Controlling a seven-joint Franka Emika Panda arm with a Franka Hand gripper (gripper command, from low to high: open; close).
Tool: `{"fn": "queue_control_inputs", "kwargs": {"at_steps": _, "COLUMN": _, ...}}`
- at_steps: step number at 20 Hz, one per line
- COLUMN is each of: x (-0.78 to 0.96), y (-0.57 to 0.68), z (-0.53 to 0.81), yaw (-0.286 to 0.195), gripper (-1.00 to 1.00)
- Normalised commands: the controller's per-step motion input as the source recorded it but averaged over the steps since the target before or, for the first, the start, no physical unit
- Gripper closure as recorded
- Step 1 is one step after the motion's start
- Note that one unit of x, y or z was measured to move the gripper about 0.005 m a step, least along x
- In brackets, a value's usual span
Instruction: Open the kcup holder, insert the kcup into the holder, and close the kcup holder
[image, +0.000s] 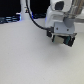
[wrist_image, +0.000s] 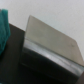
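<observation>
In the exterior view's right half, the white Franka arm with its grey-and-black gripper (image: 61, 40) is hanging low over the pale, bare tabletop (image: 25, 60), its wrist tilted downward, probably so the fingers can reach something low in front of it. A black cable is looping behind it. The fingers are too blurred here to say whether they are parted or closed, and nothing is visibly held between them. Neither the small green kcup nor the black boxy kcup holder can be made out with certainty in this view.

In the wrist view, a dark box with a grey, shiny slanted face (wrist_image: 47, 42), likely the kcup holder, is filling the middle. The camera is looking closely at it, which suggests an approach to open it. A teal shape (wrist_image: 4, 27) is sitting at the picture's edge, unidentifiable. No kcup is showing.
</observation>
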Motion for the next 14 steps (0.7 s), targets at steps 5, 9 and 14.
{"fn": "queue_control_inputs", "kwargs": {"at_steps": 5, "x": -0.40, "y": 0.57, "z": 0.01, "yaw": 0.089, "gripper": -1.00}}
{"fn": "queue_control_inputs", "kwargs": {"at_steps": 9, "x": -0.42, "y": 0.63, "z": 0.01, "yaw": 0.072, "gripper": -1.00}}
{"fn": "queue_control_inputs", "kwargs": {"at_steps": 14, "x": -0.45, "y": 0.65, "z": 0.02, "yaw": 0.071, "gripper": -1.00}}
